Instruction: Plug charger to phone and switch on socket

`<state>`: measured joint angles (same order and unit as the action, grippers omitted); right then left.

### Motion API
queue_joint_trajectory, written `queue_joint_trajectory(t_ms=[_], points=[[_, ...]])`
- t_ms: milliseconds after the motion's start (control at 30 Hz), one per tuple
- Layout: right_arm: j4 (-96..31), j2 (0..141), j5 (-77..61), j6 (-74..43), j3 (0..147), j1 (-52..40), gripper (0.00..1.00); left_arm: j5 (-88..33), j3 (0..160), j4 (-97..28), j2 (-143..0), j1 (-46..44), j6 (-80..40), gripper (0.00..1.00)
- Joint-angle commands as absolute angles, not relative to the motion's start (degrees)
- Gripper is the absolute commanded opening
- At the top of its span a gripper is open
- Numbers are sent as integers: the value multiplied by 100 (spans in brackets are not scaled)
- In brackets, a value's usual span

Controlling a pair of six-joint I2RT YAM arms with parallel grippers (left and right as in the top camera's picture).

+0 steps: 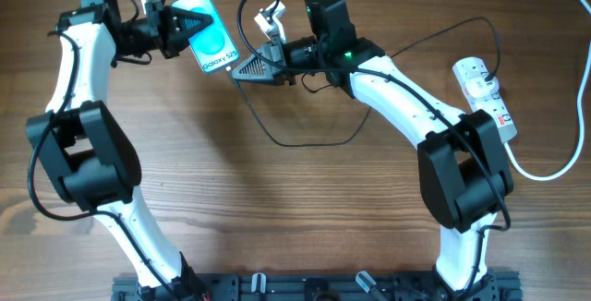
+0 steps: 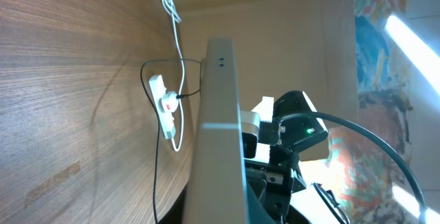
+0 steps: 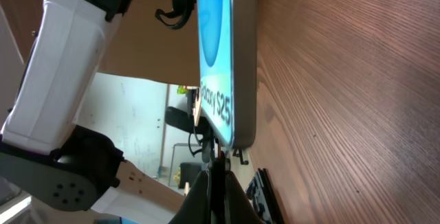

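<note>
The phone [image 1: 211, 35], light blue with "Galaxy S25" text, is held tilted off the table at the upper left by my left gripper [image 1: 177, 22], which is shut on it. In the left wrist view the phone's edge [image 2: 218, 135] fills the centre. My right gripper [image 1: 247, 66] is shut on the charger connector [image 3: 214, 152], its tip right at the phone's lower end [image 3: 227, 80]. The black charger cable [image 1: 305, 139] loops across the table to a white plug on the socket [image 1: 482, 93], a white power strip at the right, also seen in the left wrist view [image 2: 165, 107].
The socket's thick white cord [image 1: 568, 144] curves along the right edge of the table. A black rail [image 1: 314, 287] runs along the front edge between the arm bases. Bare wooden tabletop [image 1: 277, 218] lies between the arms.
</note>
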<state>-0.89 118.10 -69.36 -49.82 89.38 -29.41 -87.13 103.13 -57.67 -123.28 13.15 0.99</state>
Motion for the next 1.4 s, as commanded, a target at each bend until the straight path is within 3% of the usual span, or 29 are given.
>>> queue_joint_trajectory(t_ms=[0,1367], points=[[-89,11898,-6886,-4928,8949,-2917,4,-9037,10357,-5787,-12202,1306,82,4],[-75,11898,-6639,-5109,8949,-2834,4,-9037,10357,-5780,-12202,1074,-23,4]])
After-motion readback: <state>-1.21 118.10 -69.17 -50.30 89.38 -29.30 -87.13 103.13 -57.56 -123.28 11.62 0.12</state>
